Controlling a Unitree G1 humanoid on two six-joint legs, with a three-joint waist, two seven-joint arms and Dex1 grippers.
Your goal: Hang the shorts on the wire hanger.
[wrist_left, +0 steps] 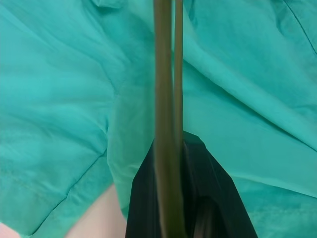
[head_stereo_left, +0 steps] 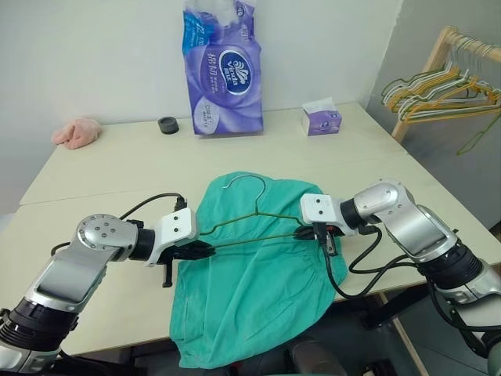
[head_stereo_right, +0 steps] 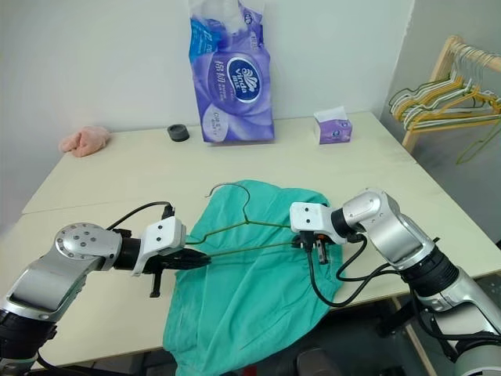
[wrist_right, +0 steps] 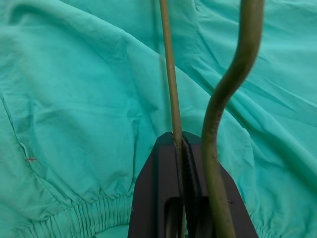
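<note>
Pale bench [head_stereo_left: 117, 172] carries the shorts [head_stereo_left: 250, 290]; above them, left tool [head_stereo_left: 205, 249] and right tool [head_stereo_left: 307, 233] each pinch the wire hanger [head_stereo_left: 258, 223]. Thin wire could twist free.

Cream table [head_stereo_left: 117, 164] — teal shorts [head_stereo_left: 250, 298], tissue pack [head_stereo_left: 221, 70], tissue box [head_stereo_left: 322, 119], pink cloth [head_stereo_left: 76, 131]

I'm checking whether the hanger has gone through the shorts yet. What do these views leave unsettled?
- Shorts: lower hem falls past the table edge, cut off by the right eye view's bottom edge.
- Wire hanger: both corners hidden inside the left claw and right claw.
- Fabric under the hanger: folds hide any leg opening.
</note>
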